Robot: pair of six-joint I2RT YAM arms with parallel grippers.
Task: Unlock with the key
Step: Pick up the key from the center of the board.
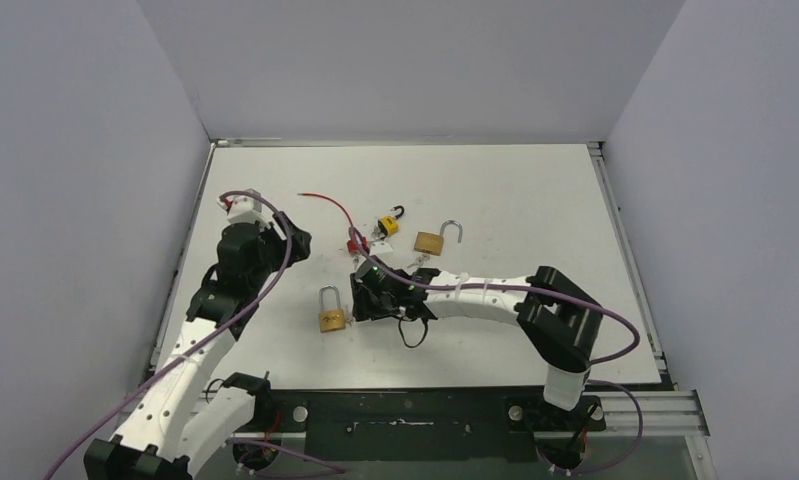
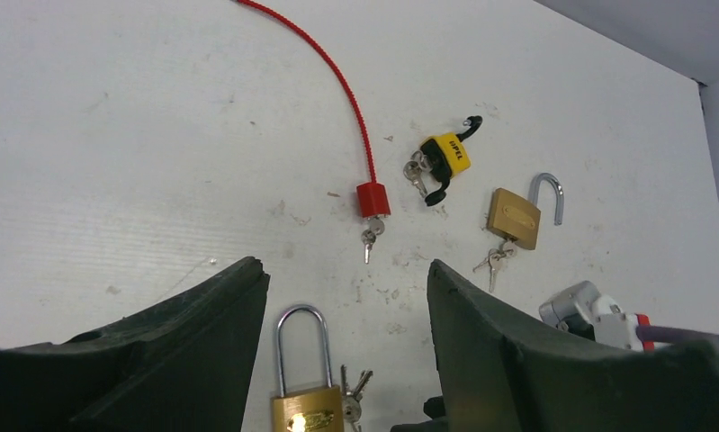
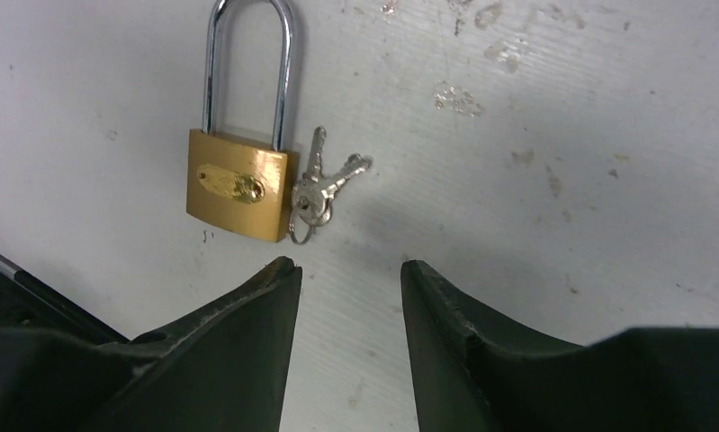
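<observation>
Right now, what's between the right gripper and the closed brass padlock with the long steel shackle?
Only the small bunch of silver keys, beside the brass padlock, ahead of the right gripper; otherwise bare white table. Clear in the right wrist view.

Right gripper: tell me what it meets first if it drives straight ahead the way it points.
Probably the key bunch, lying just ahead of the right gripper, whose jaws stand open, beside the brass padlock. Depth is unclear: the table may come first.
</observation>
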